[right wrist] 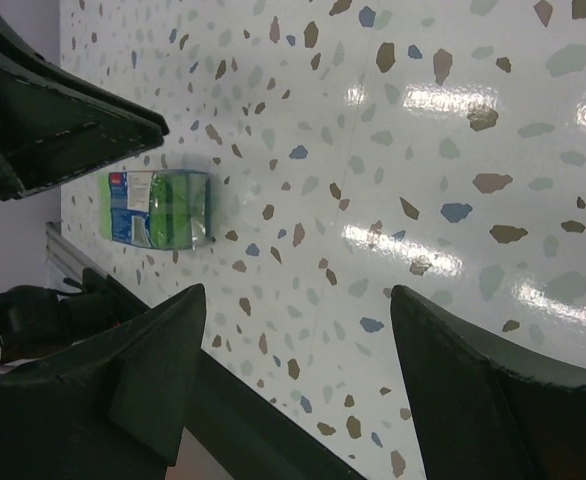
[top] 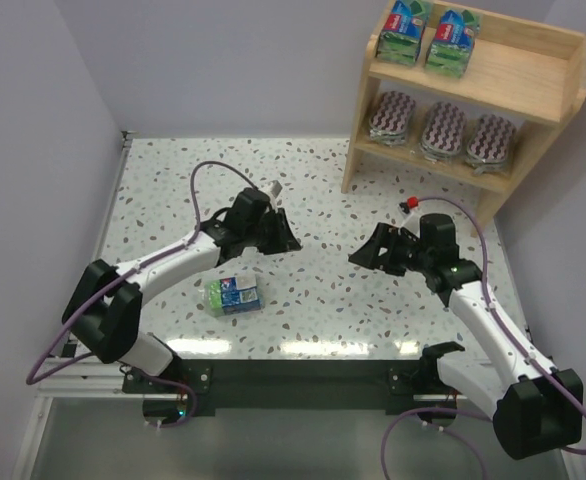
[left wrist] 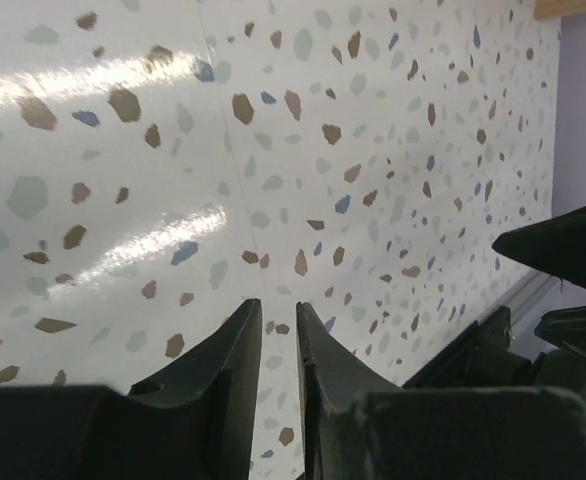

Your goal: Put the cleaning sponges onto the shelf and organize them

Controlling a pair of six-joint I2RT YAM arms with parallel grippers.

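Two green packs (top: pixel 406 30) were seen on the shelf's (top: pixel 565 62) upper tier, three striped packs (top: pixel 443 130) on the lower. One green pack (top: pixel 232 295) was located on the desk (top: pixel 323 180). The left jaws were slightly open, empty; the right jaws were spread.

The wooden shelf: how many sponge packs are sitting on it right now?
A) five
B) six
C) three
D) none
A: two green packs stand on the top tier of the shelf and three striped oval packs on the lower tier, while a sixth green pack lies on the table.
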